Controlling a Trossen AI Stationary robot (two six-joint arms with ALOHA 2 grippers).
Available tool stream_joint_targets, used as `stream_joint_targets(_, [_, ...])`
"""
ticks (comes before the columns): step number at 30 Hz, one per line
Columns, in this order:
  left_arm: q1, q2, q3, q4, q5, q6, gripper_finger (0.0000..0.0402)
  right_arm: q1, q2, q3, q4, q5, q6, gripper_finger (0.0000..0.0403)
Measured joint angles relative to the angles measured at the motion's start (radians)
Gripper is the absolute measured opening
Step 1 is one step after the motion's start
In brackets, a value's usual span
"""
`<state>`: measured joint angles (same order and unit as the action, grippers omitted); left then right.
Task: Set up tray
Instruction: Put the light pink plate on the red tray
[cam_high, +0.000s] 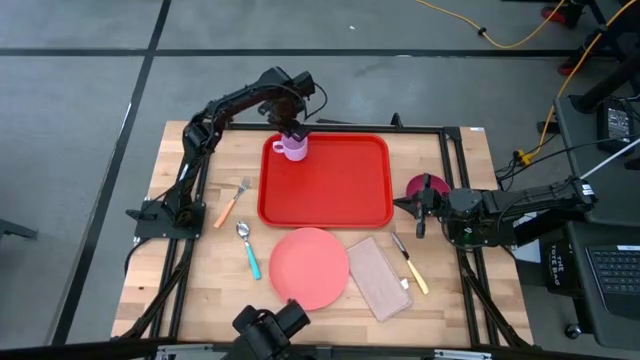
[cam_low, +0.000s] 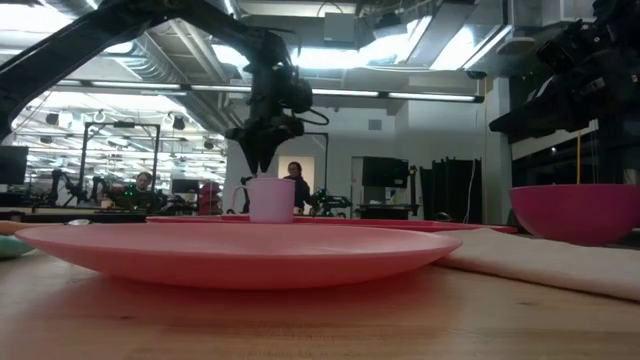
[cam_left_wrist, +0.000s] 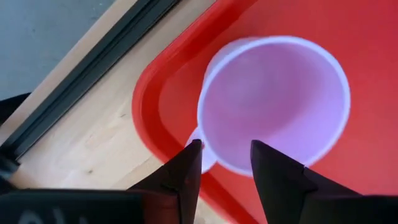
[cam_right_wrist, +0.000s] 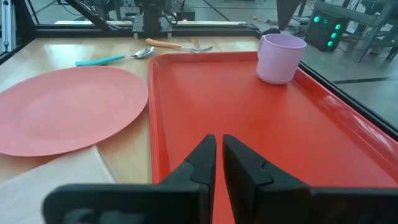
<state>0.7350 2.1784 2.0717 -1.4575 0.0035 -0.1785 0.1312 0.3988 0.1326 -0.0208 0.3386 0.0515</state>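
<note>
The red tray lies flat on the wooden table. A lilac cup stands upright in the tray's far left corner, handle toward the tray's rim. My left gripper is open, pointing down right over the cup, its two fingers standing over the rim on the handle side. The low view shows its tips just above the cup. My right gripper waits at the tray's right edge, shut, pointing level across the tray toward the cup.
A round pink plate lies near the tray's near edge, with a tan napkin and a yellow-handled knife to its right. A teal spoon and an orange-handled fork lie left of the tray. A magenta bowl stands beside my right gripper.
</note>
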Motion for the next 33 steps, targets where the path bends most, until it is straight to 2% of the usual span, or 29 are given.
stream_joint_targets(7, [0.000,-0.004,0.103,-0.085,-0.017,0.032,0.0132,0.000,0.000,0.000,0.000,0.000,0.022,0.0035])
stream_joint_targets(10, [-0.011,-0.025,0.107,-0.088,-0.034,0.104,0.0132,0.000,0.000,0.000,0.000,0.000,0.049,0.0035])
stream_joint_targets(15, [-0.048,-0.051,0.107,-0.087,-0.166,0.148,0.0132,0.000,0.000,0.000,-0.004,0.000,0.055,0.0035])
stream_joint_targets(21, [-0.084,-0.093,0.107,-0.088,-0.158,0.184,0.0128,0.000,0.000,0.000,-0.001,0.000,0.047,0.0035])
stream_joint_targets(26, [-0.122,-0.131,0.107,-0.067,-0.187,0.190,0.0100,0.000,0.000,0.000,-0.001,0.000,0.037,0.0035])
stream_joint_targets(33, [-0.167,-0.147,0.102,-0.007,-0.158,0.218,0.0046,0.001,-0.002,0.000,0.000,-0.027,-0.006,0.0035])
